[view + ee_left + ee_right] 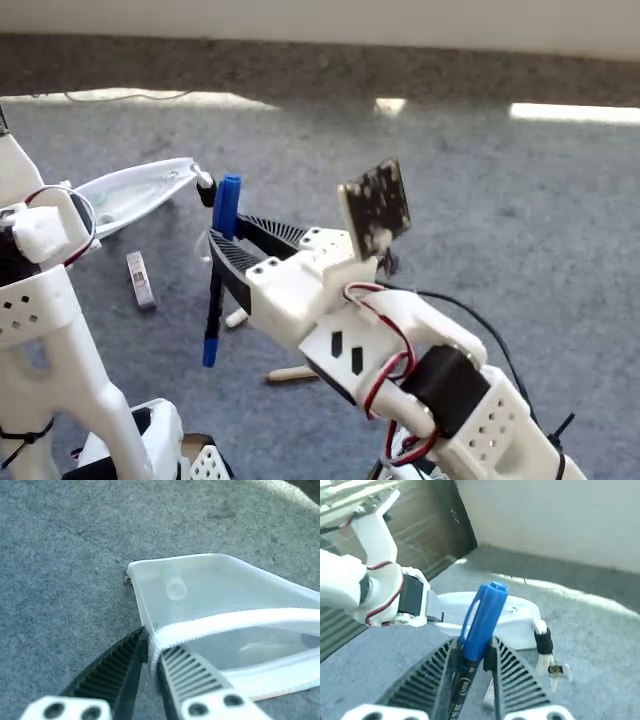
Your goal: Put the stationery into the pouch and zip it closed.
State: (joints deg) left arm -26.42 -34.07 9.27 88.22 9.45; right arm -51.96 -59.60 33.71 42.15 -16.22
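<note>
Grey carpet point(520, 210): one pouch point(215, 592) pinched by left hand point(149, 643), one blue pen point(482, 612) clamped in right hand point(473, 644).

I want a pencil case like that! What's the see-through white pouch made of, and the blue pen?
The translucent white zip pouch looks like soft, fine-mesh plastic or fabric: a small pale cylinder shows through its wall. The blue-capped dark pen looks like hard, smooth plastic, its cap faintly shiny.

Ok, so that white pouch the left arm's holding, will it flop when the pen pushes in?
Probably somewhat: the pouch is thin see-through mesh, pinched by the left gripper at one rim only, so the far end may sag. Being thin, it's likely light, and the pen could nudge it aside.
</note>
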